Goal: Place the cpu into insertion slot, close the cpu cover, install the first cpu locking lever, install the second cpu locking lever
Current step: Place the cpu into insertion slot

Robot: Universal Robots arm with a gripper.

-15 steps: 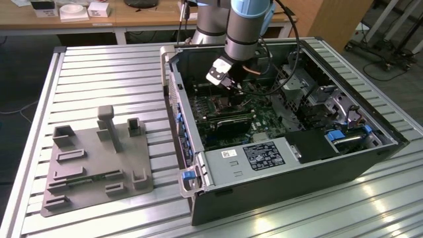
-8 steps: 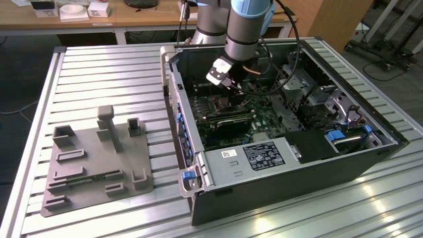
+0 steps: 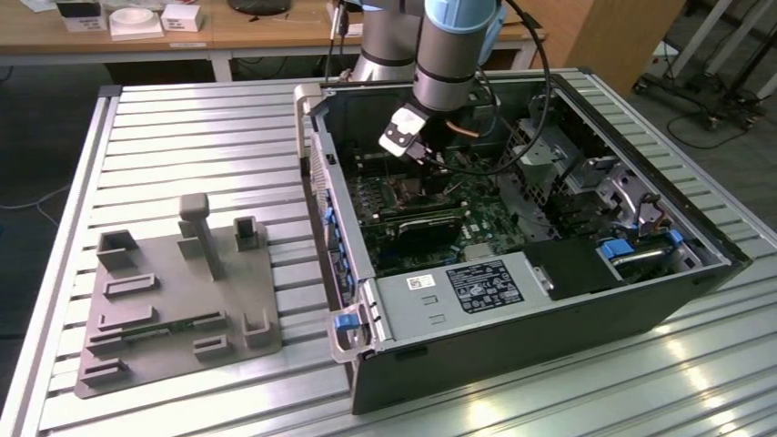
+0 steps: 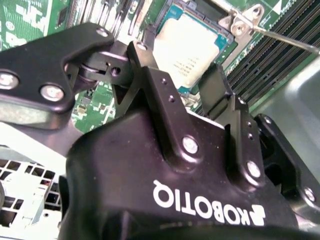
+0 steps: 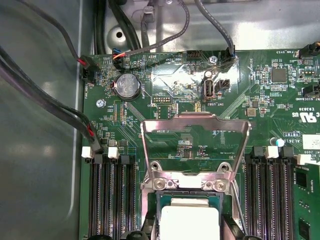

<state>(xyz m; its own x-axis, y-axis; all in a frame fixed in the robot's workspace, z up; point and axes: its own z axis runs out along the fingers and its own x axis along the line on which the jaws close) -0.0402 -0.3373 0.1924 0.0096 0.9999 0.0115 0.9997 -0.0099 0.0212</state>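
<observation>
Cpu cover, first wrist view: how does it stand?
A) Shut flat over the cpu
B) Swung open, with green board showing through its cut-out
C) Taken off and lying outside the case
B: the cpu cover is swung back on its hinge, the board shows through its cut-out, and the cpu lies uncovered beside the hinge.

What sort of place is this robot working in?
Probably a robotics lab or workshop: open computer case on a slatted metal table, grey fixture block beside it, wooden desks behind.
</observation>
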